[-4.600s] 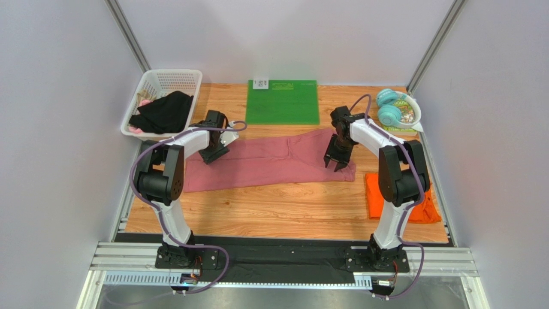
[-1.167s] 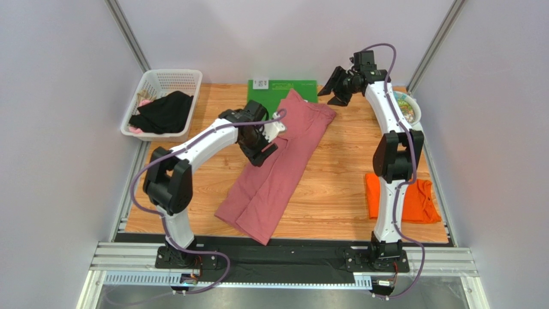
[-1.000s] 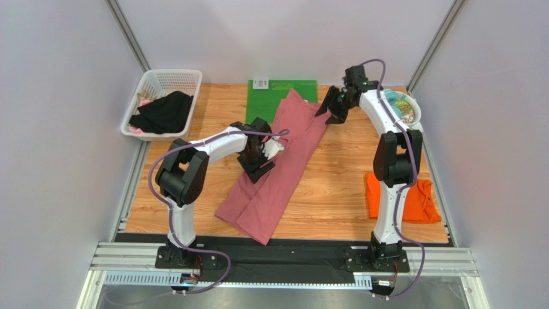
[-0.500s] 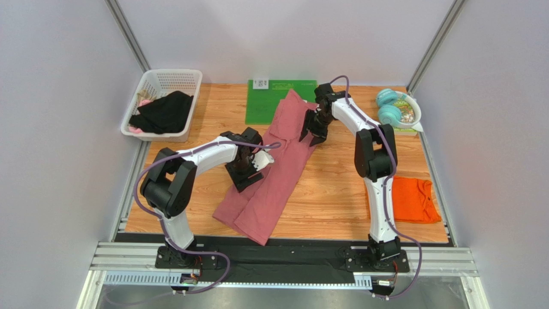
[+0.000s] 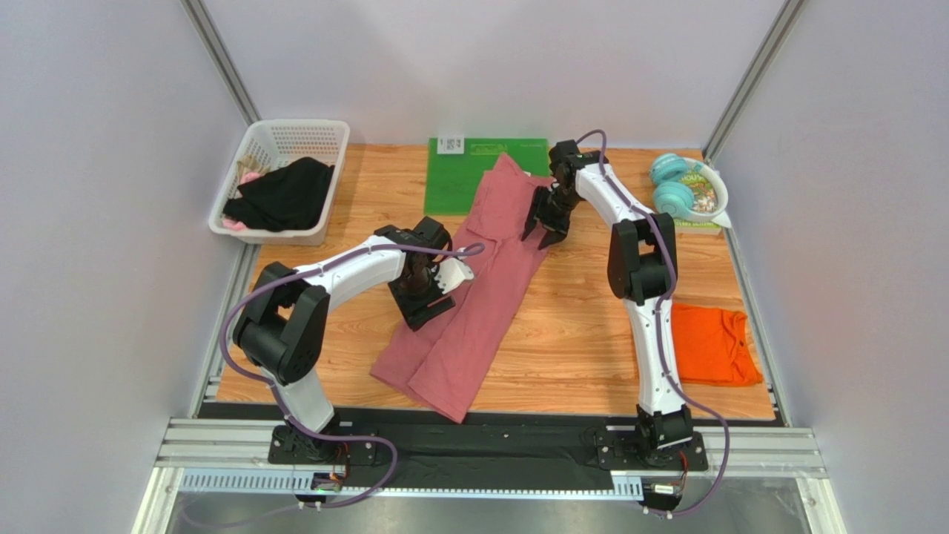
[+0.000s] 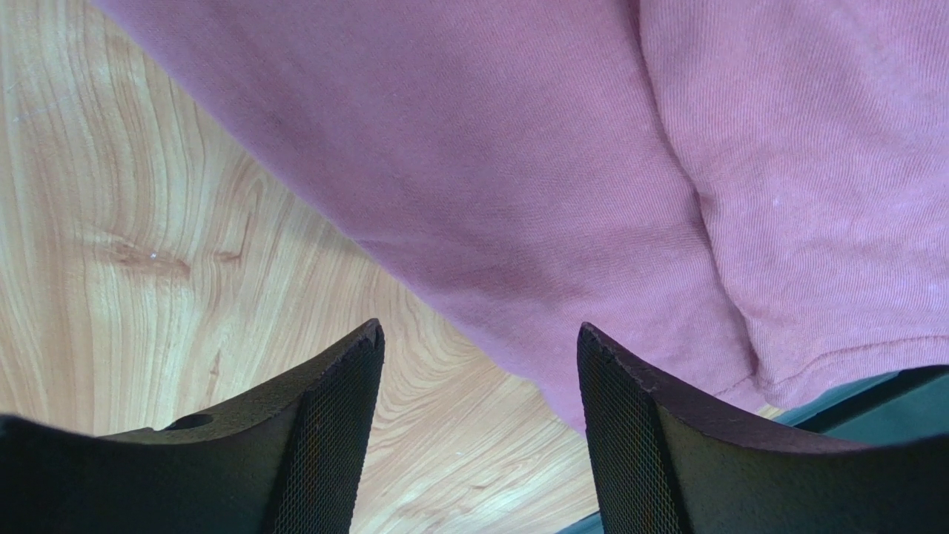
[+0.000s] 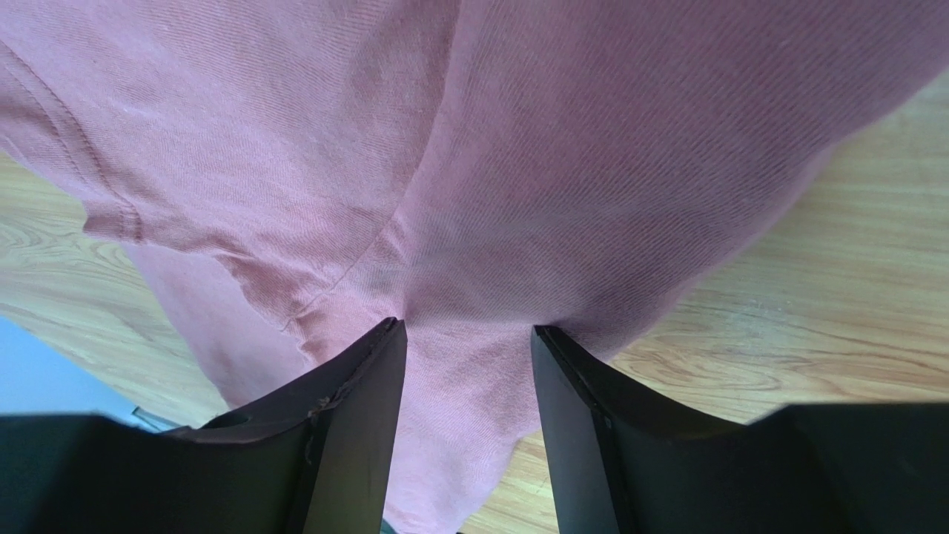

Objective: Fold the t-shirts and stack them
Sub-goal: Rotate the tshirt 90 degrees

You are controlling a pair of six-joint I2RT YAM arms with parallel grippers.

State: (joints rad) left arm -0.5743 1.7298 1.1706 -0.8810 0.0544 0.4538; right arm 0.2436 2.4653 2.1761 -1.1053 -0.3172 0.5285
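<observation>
Pink t-shirt point(image 5: 473, 300): dusty rose, fine rib knit, folded into a long narrow strip. Its far end overlaps the green mat point(image 5: 462, 178) at the mat's near right corner. The strip runs diagonally away from the mat, toward the near edge of the wood-grain table point(image 5: 579, 323). A lengthwise fold seam shows along the strip, and the near end is cut square.

Orange t-shirt point(image 5: 711, 343): bright, flat rough rectangle with soft edges, well apart from the mat, near-right of it.

Left gripper point(image 5: 429, 298): sits at the strip's left edge, near side of the mat. The wrist view shows the gripper point(image 6: 479, 345) with its dark mesh-textured fingers spread wide and nothing between them. Below lie the shirt edge point(image 6: 557, 167) and bare wood.

Right gripper point(image 5: 543, 231): over the strip's right edge, just near-right of the mat. In the wrist view point(image 7: 468, 334) the jaws are parted by a narrower gap, tips down at the cloth point(image 7: 579, 145). A stitched hem and a seam run toward the left fingertip. Not clamped, as far as visible.

White lattice basket point(image 5: 279, 139) left of the mat holds black cloth point(image 5: 279, 191). Teal headphones point(image 5: 672, 184) lie right of the mat.
</observation>
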